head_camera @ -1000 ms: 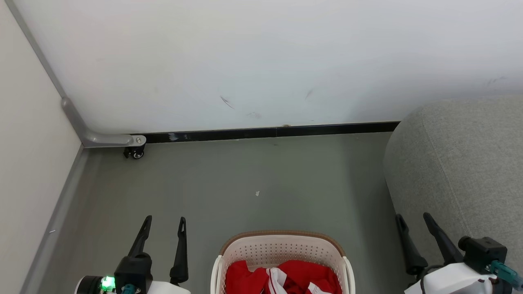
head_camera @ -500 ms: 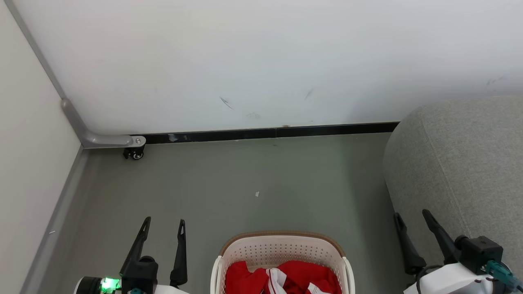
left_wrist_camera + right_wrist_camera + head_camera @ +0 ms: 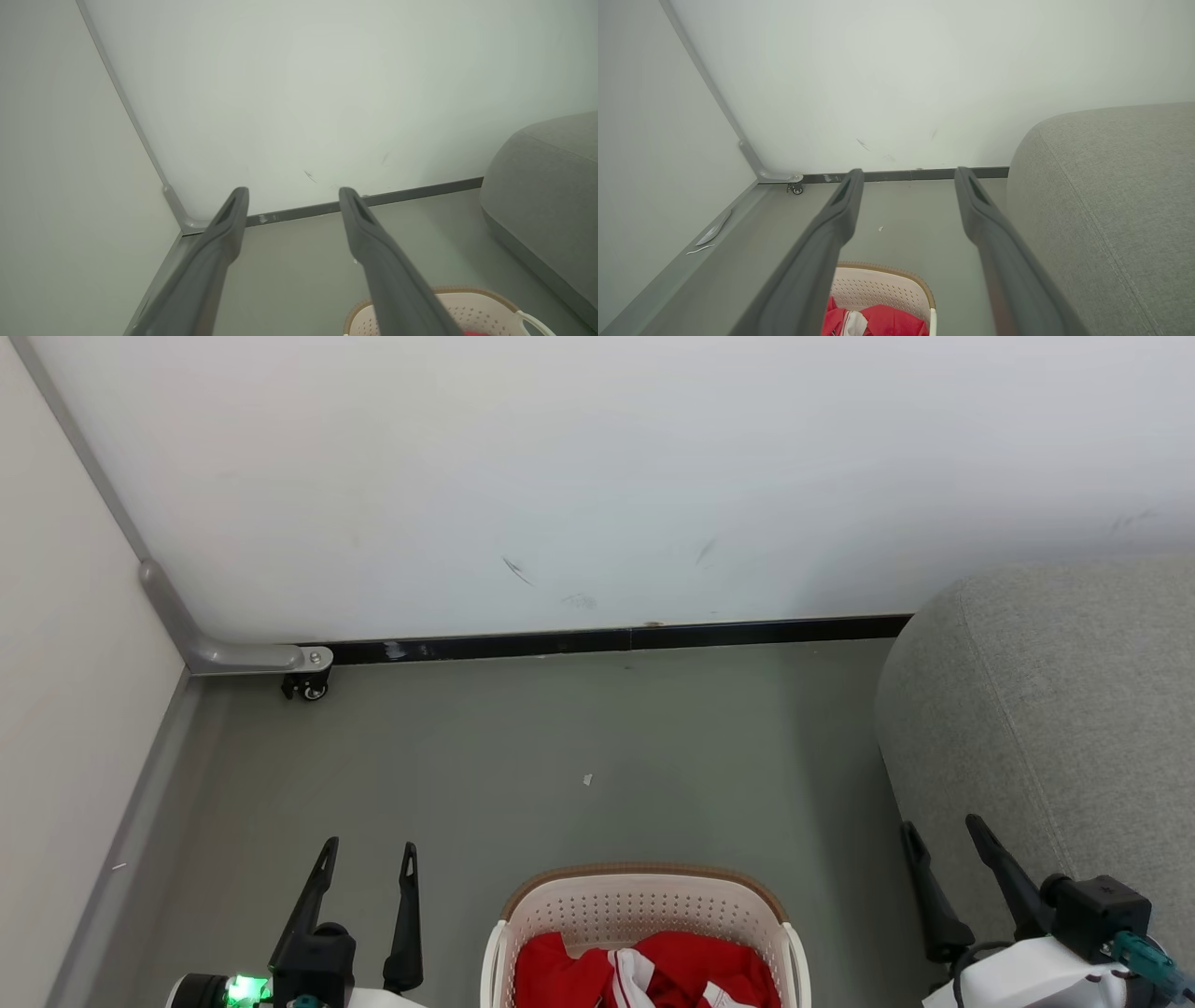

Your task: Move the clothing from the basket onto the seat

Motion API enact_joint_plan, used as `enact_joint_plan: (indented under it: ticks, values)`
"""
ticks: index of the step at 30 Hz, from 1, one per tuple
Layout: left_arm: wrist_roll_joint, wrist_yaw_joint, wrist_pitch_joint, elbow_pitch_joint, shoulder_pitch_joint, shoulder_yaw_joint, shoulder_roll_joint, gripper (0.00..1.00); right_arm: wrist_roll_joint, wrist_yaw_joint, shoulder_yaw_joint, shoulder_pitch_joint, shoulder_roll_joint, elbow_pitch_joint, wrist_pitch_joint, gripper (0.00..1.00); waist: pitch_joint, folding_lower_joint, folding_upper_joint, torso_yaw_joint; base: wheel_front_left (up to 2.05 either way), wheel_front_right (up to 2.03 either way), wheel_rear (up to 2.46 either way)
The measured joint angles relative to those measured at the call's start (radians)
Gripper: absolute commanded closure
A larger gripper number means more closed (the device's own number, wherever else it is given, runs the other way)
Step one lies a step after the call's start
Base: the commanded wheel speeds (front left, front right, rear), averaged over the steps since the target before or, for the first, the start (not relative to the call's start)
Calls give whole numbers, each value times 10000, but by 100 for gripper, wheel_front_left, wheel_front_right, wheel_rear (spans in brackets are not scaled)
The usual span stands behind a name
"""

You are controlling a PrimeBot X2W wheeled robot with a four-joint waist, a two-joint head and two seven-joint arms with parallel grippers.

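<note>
Two pincers, both released. Left gripper (image 3: 369,847) at 7 o'clock in the head view, its two long dark fingers parted, grey floor (image 3: 560,737) showing between them. Right gripper (image 3: 941,825) at 5 o'clock, two fingers likewise spread. It stands between basket and seat, in front of the seat's lower edge.

One cream-white perforated plastic laundry basket with a brown rim band (image 3: 644,873) at 6 o'clock, on the floor between the two grippers and touching neither. The red clothing with white trim (image 3: 691,963) lies heaped inside it; the number of garments cannot be told, as the picture's edge cuts the heap off.

One large grey fabric-upholstered seat with a rounded corner and a visible seam (image 3: 1055,709) at 3 to 4 o'clock, near the basket but apart from it.

Around:
- one white wall (image 3: 597,476) across 12 o'clock, with a few dark scuffs
- one black skirting strip (image 3: 616,639) along its foot
- one small black caster wheel (image 3: 308,688) under a grey metal bracket at 10 o'clock
- one tiny white scrap (image 3: 587,779) on the floor at centre
</note>
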Motion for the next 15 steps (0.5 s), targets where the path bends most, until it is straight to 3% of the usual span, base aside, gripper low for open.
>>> enact_joint_plan:
  ticks: [15]
  values:
    - [-17, 0, 0, 50, -23, 36, 0, 0, 4, 0, 6, 2, 0, -56, 0, 0, 52, -1, 0, 6, 0, 0, 0]
